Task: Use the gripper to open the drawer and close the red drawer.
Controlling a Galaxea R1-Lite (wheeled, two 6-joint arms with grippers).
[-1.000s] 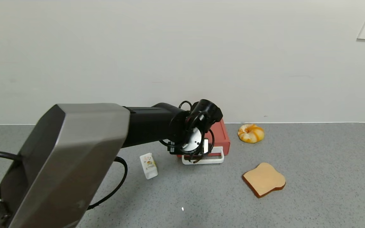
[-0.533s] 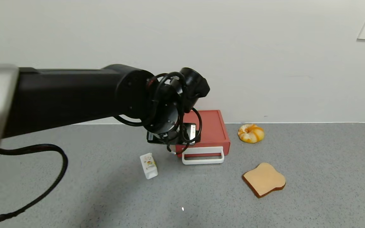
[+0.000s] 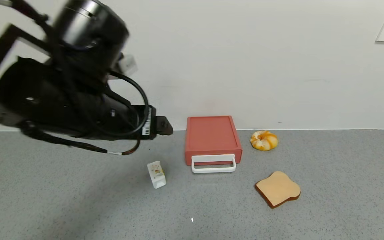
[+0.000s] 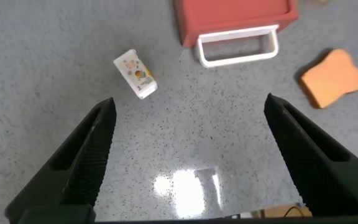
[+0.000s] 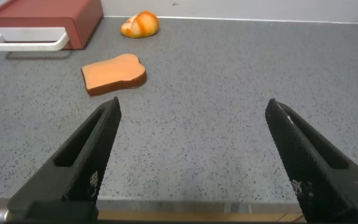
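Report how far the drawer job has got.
Done, by the look of it: the red drawer sits shut, its white handle flush against the front. In hand: nothing; the left gripper is open, raised clear of the counter. The right gripper is open and idle over the counter. Nothing visibly remains.

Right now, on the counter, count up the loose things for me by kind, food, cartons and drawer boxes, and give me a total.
Food: 2, the toast slice and the orange-and-white bun
Cartons: 1, the small white carton
Drawer boxes: 1, the red drawer with its white handle
Total: 4
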